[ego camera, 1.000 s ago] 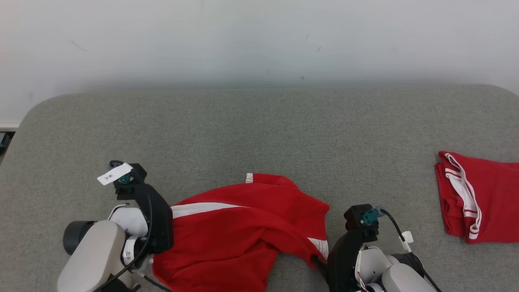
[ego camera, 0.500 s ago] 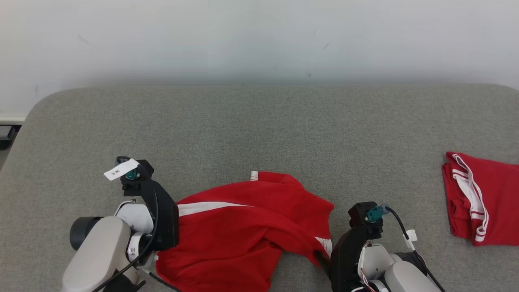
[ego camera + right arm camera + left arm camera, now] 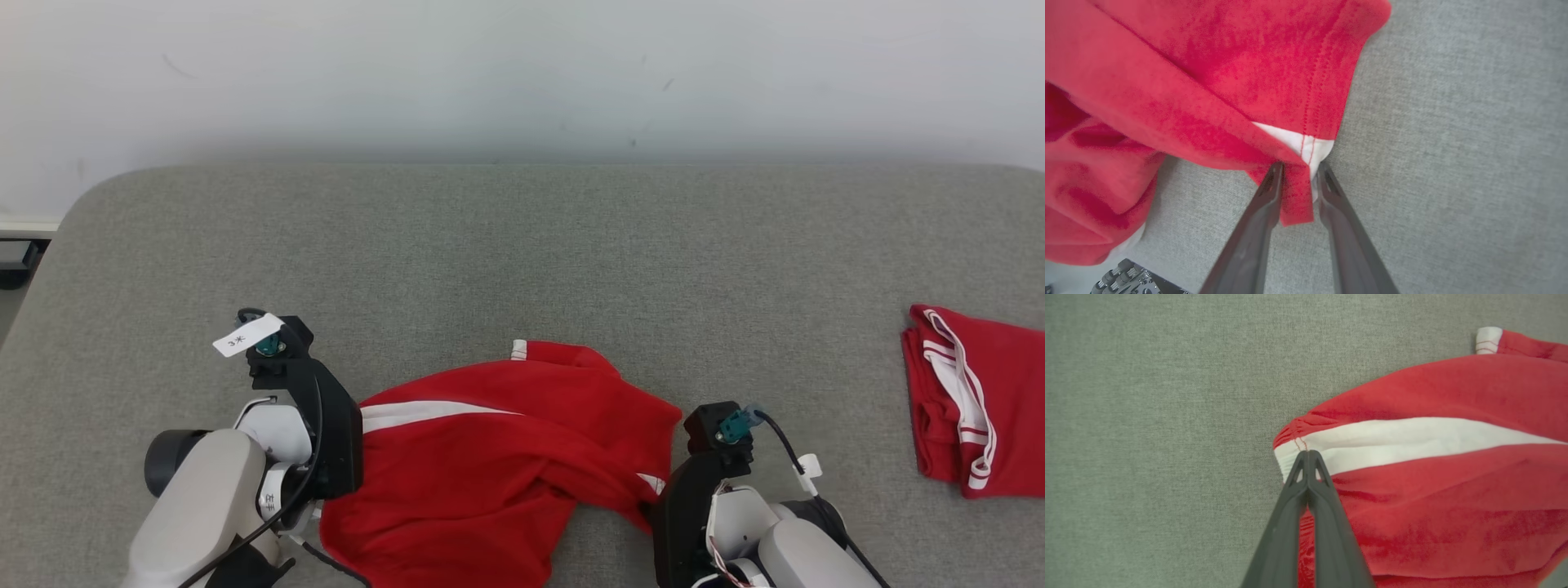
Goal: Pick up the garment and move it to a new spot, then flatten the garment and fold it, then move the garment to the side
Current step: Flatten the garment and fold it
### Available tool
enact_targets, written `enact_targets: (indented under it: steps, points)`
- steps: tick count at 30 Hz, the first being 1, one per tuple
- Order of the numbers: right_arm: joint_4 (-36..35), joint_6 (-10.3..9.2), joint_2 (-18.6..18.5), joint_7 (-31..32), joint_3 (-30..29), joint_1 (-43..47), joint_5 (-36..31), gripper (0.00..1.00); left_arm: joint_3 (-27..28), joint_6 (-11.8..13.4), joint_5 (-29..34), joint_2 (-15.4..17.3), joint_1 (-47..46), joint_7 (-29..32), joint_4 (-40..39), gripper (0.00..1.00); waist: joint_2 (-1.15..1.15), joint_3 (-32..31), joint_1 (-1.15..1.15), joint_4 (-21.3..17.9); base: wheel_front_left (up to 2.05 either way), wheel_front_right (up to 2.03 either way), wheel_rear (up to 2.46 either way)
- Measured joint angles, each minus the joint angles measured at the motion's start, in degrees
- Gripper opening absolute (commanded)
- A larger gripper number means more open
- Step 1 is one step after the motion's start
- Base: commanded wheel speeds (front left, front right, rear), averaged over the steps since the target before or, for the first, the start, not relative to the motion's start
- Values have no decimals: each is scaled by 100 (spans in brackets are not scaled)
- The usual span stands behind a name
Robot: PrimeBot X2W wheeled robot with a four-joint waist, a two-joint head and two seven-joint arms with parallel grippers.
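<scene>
Grey cloth-covered surface (image 3: 522,245) runs wide across your head view, with a pale wall (image 3: 522,82) behind it. The red garment (image 3: 490,457) lies crumpled at the near edge, between your two hands. Its long axis runs left to right, white stripe along it, gathered waistband end to your left, hem to your right. A second red garment (image 3: 980,400) sits well apart at the far right. Left hand (image 3: 1308,457): clenched on the white waistband corner. Right hand (image 3: 1299,169): fingers apart, hem corner between them; can't tell if pinched.
</scene>
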Motion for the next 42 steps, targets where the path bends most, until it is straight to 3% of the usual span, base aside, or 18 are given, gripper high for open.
enact_targets:
  steps: [2,3,9,22,31,32,33,34,36,37,42]
  points:
    - [0,0,4,1,92,-2,98,16,2,-1,1,10,-1,-30,38,0,0,3,0,20,0,0,0]
    - [1,0,7,0,153,-2,145,0,2,-1,1,23,-1,-44,73,0,0,3,0,37,0,0,0]
    - [2,0,12,-136,65,-3,322,0,37,-2,-2,4,-4,-204,111,0,0,-49,0,64,0,0,0]
    - [-854,-1,24,-1422,-1301,-366,374,0,725,-159,-668,-383,-504,-1373,-521,0,0,-324,0,-43,0,0,0]
    - [-966,-1,-58,-1467,-1366,192,281,0,459,-309,-601,-339,-118,-1433,-465,0,0,-562,-1,-195,0,0,0]
    - [-909,-1,-58,-1436,-1339,294,271,9,438,-309,-599,-318,-46,-1396,-403,0,0,-568,-1,-205,0,0,0]
    - [-858,-1,-57,-1407,-1323,372,238,49,430,-309,-599,-294,26,-1393,-359,0,0,-570,-1,-211,0,0,0]
    - [-811,-1,-57,-1366,-1312,418,212,100,416,-308,-598,-269,85,-1358,-311,4,0,-567,-1,-213,0,0,0]
    - [-775,-1,-57,-1323,-1315,508,112,100,386,-299,-572,-231,188,-1323,-261,74,0,-556,-1,-213,0,0,0]
    - [-775,-1,-62,-1314,-1326,560,52,100,370,-292,-543,-224,225,-1308,-261,100,0,-545,-1,-211,0,0,0]
    - [-731,-1,-89,-1262,-1444,680,-109,100,336,-244,-437,-204,248,-1240,-193,100,0,-470,-1,-184,0,0,0]
